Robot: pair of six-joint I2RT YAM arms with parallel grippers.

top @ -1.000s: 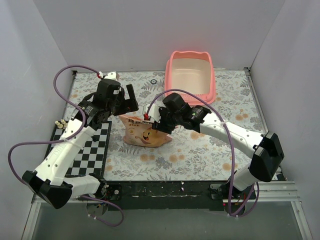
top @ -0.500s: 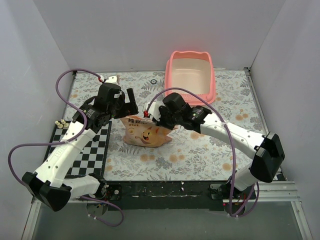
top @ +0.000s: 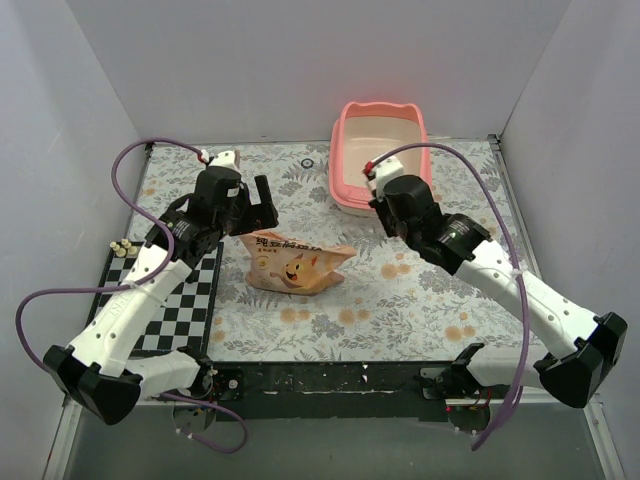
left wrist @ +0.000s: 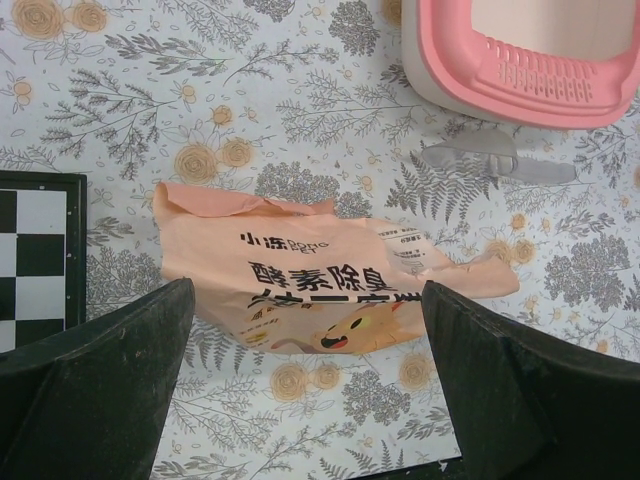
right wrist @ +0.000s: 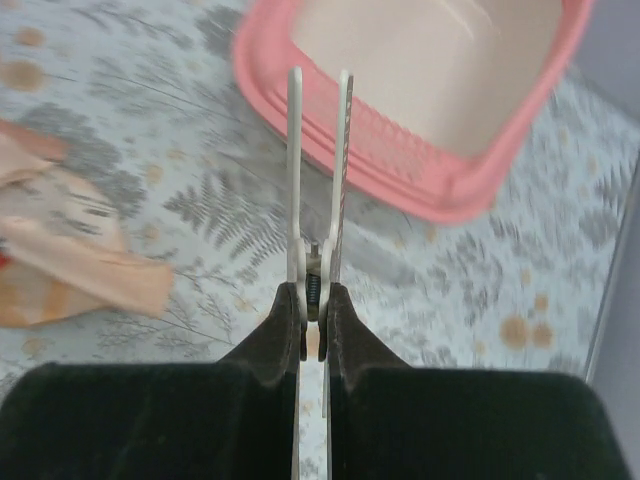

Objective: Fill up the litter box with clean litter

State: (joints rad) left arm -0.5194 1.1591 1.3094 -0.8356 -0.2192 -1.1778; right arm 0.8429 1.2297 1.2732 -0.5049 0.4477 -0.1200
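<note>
The pink litter box (top: 338, 160) stands at the back, its cream base bare; it also shows in the wrist views (left wrist: 520, 80) (right wrist: 400, 150). An orange-tan printed bag (top: 295, 263) (left wrist: 300, 270) (right wrist: 60, 250) of clean litter stands upright mid-table. My left gripper (top: 255, 205) (left wrist: 307, 292) hovers wide open above the bag's far-left side, holding nothing. My right gripper (top: 385, 188) (right wrist: 312, 300) is shut on a white two-bladed spring tool like scissors (right wrist: 318, 170), its tips reaching to the litter box's near rim.
A black-and-white checkered board (top: 175, 300) (left wrist: 30, 260) lies at the left. A small grey ring (top: 308, 162) sits at the back of the floral mat. Small beige pieces (top: 122, 247) lie by the left wall. White walls close in three sides.
My right arm has swung from the bag's top edge back and right to the litter box, carrying the white tool, jaws closing on it. The left arm hardly moved.
</note>
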